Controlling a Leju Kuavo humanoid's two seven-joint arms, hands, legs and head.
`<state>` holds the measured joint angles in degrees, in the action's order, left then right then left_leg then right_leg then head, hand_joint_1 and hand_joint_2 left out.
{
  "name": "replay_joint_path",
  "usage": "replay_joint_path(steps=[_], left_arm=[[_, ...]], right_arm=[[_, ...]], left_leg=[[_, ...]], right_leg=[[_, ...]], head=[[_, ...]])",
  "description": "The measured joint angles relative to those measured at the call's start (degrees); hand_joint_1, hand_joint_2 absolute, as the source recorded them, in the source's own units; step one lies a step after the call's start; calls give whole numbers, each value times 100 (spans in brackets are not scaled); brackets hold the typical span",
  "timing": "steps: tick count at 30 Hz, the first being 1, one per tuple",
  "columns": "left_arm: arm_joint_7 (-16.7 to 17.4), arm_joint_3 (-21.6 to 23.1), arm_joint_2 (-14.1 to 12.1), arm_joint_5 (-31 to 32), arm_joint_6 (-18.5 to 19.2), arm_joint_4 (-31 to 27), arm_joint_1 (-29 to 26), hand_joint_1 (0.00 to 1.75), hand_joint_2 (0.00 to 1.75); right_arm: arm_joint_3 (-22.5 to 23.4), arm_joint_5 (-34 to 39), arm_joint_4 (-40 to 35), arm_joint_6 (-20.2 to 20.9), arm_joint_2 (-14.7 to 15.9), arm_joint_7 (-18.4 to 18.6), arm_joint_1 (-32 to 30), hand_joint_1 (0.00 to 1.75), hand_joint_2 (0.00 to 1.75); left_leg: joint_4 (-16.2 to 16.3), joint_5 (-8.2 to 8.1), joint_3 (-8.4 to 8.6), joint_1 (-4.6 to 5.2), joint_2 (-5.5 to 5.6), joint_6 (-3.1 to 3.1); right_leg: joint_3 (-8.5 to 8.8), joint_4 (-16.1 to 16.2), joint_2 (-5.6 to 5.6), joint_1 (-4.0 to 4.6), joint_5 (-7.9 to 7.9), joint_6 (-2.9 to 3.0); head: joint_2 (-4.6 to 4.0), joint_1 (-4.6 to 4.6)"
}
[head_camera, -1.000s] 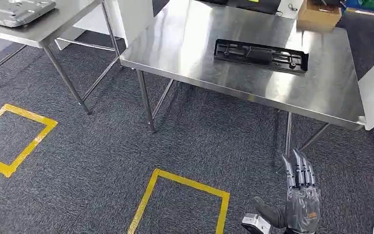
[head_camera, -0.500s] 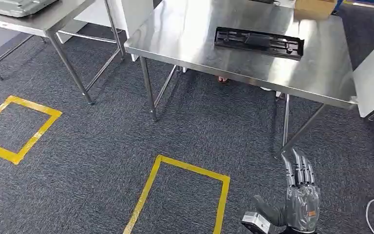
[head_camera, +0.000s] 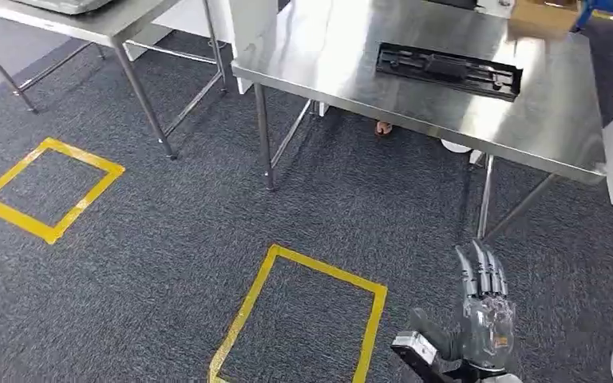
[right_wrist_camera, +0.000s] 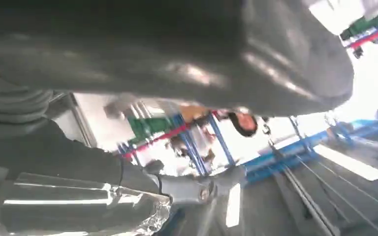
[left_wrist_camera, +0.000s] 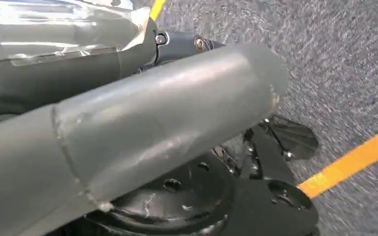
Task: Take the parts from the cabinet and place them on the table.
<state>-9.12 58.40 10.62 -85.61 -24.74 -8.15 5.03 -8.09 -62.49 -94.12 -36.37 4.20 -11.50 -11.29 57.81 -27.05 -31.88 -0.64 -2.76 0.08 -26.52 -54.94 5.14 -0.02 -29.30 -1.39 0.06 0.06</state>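
While its straight fingers are spreading slightly over coarse grey carpet, the right hand [head_camera: 483, 323] is holding nothing. Well ahead of it, a long black ribbed plastic part [head_camera: 448, 69] is lying flat on the shiny steel table [head_camera: 343, 56].

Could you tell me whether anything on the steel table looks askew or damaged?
Nothing stands out. The long black plastic part lies flat on the stainless steel table, well inside its edges, with no visible damage.

Dark grey carpet [head_camera: 168, 239] covers the floor, marked with two yellow tape squares [head_camera: 48, 189], one well to the left, one [head_camera: 303, 319] nearer the middle. A steel tabletop [head_camera: 351, 56] on thin metal legs stands ahead, gleaming under overhead light. A second steel table [head_camera: 120, 20] stands to its left.
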Motion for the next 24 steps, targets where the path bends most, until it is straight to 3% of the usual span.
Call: replay_joint_path(steps=[1,2,3,4,6,7,8,10,11,12,13,16,17,18,19,20,21,22,23,24], left_arm=[[9,0,-4,0,0,0,-4,0,0],[29,0,-2,0,-2,0,-4,0,0],[42,0,-2,2,-4,0,2,0,0],[64,2,-2,2,-18,0,14,0,0],[151,22,0,7,-39,-2,17,0,0],[181,26,0,7,-52,0,17,0,0],[216,31,0,9,-59,0,17,0,0],[280,46,11,11,-129,-2,17,0,0],[309,63,20,13,-173,-2,20,0,0],[339,74,33,13,-212,-2,21,0,0],[370,79,42,13,-275,0,34,0,0],[433,90,46,11,-361,0,27,0,0],[444,98,44,13,-369,0,22,0,0],[477,116,39,13,-420,0,20,0,0],[519,129,42,13,-486,0,24,0,0],[562,140,42,13,-536,0,28,0,0],[575,144,42,13,-601,0,28,0,0],[575,153,44,17,-652,0,27,0,0],[569,164,44,22,-704,0,21,0,0],[558,166,44,24,-734,0,17,0,0]], right_arm=[[13,17,72,0,-11,-2,24,0,0],[39,39,133,0,-20,8,47,0,0],[72,68,250,4,-48,50,104,0,0],[118,88,417,13,-61,96,158,0,0],[256,309,1172,20,-98,118,359,0,0],[362,430,1774,13,-129,18,511,0,0],[484,453,2324,7,-153,-73,675,0,0],[853,285,3459,2,-225,-288,970,0,0],[1032,168,3913,0,-260,-297,1110,0,0],[1196,56,4332,-2,-289,-280,1233,0,0],[1348,-35,4788,-2,-321,-234,1361,0,0],[1631,-96,5754,-4,-396,-127,1594,0,0],[1677,-107,5955,-4,-439,-125,1654,0,0],[1720,-138,6187,2,-485,-49,1748,0,0],[1769,-171,6404,26,-509,59,1837,0,0],[1812,-192,6629,66,-527,191,1884,0,0],[1851,-205,6880,193,-536,374,1888,0,0],[1884,-238,7055,357,-533,560,1877,0,0],[1910,-278,7231,619,-535,814,1860,0,0],[1921,-318,7351,749,-542,936,1847,0,0]], left_leg=[[-13,17,-40,19,56,43],[-73,60,-24,-11,110,124],[-90,86,-38,-10,145,173],[-93,110,-70,-10,190,214],[-93,146,-131,-2,303,268],[-93,167,-156,11,366,293],[-91,187,-172,25,440,307],[-89,222,-180,41,591,305],[-89,240,-180,43,672,289],[-89,261,-189,41,728,272],[-54,272,-209,95,788,245],[-84,343,-263,54,947,133],[-73,360,-297,60,1016,94],[60,252,-376,60,814,103],[368,-6,-514,82,551,80],[786,-264,-689,62,443,59],[1242,-487,-880,47,383,32],[1573,-609,-1015,36,351,9],[1672,-597,-1034,20,321,-9],[1566,-512,-961,2,295,-21]], right_leg=[[-11,4,59,-12,12,-40],[-58,-9,32,-38,-47,-76],[-130,-169,-191,-75,-160,-74],[-301,-536,-346,-82,-344,-43],[-820,-1549,-454,-89,-704,-24],[-998,-1891,-472,-76,-766,-51],[-1028,-1920,-481,-76,-712,-81],[-706,-1242,-514,-71,-354,-156],[-418,-663,-592,-71,-122,-182],[-192,-199,-875,-82,21,-170],[-170,-31,-983,-66,7,-113],[-187,-79,-814,-6,35,-9],[-158,-37,-745,-65,83,51],[-155,-23,-663,-129,118,95],[-171,-25,-620,-110,138,127],[-179,-28,-555,-95,151,172],[-186,-29,-460,-74,151,172],[-195,-35,-369,-65,149,174],[-207,-37,-269,-62,148,173],[-216,-40,-199,-63,148,172]], head=[[-2,9],[0,-13],[-2,20],[0,22],[-2,26],[-2,35],[-2,31],[0,33],[-2,33],[-2,39],[-2,29],[-2,35],[-2,28],[-2,26],[-2,-9],[-2,-28],[-2,-15],[-2,-24],[-2,-20],[-2,-17]])
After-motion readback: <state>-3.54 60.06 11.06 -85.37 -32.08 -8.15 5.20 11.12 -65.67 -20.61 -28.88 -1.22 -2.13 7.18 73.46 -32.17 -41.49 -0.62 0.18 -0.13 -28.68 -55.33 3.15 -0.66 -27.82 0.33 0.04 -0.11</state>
